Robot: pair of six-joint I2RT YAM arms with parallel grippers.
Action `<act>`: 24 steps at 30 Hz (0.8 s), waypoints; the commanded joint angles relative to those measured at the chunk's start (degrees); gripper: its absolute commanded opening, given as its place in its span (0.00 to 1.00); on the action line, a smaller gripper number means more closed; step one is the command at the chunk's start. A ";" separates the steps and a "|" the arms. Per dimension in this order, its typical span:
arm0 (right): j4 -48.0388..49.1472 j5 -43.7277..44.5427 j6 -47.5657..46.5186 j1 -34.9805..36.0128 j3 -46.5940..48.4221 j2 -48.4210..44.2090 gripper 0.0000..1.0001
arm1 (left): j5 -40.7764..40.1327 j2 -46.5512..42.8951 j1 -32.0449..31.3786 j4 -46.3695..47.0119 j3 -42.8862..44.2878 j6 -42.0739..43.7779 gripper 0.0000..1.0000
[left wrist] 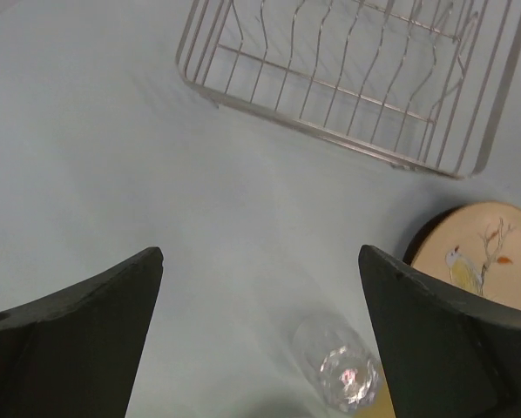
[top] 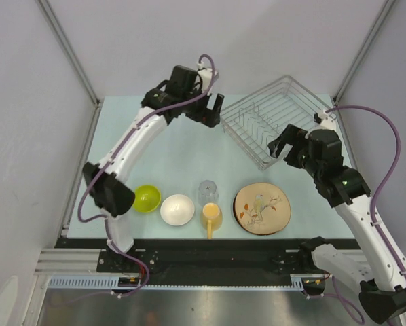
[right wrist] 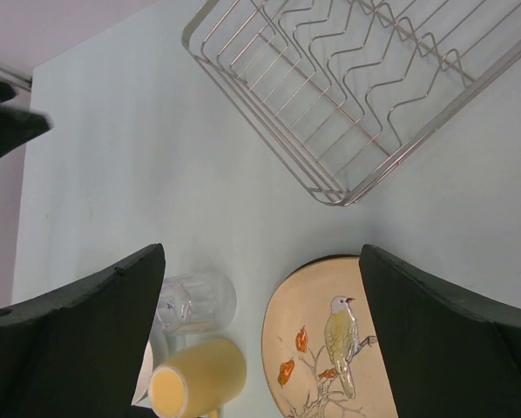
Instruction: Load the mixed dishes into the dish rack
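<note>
The dishes stand in a row near the front edge: a lime-green bowl [top: 146, 198], a white bowl [top: 177, 209], a clear glass [top: 208, 191], a yellow mug [top: 212, 216] and a tan bird-pattern plate [top: 261, 208]. The wire dish rack [top: 278, 119] sits at the back right with nothing in it. My left gripper [top: 214, 115] hovers open above the table, just left of the rack. In its wrist view, the left gripper [left wrist: 260, 252] frames bare table, with the glass [left wrist: 339, 370] below. My right gripper [right wrist: 260, 252] is open high over the front edge of the rack, behind the plate.
Grey walls and metal posts enclose the table on the left, right and back. The rack [right wrist: 356, 96] lies at an angle, its near corner close to the plate [left wrist: 483, 257]. Purple cables trail from both arms.
</note>
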 commanded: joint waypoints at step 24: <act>17.90 -0.96 -2.63 3.66 -11.34 -6.51 1.00 | 6.80 28.78 -4.37 15.99 12.70 -18.07 1.00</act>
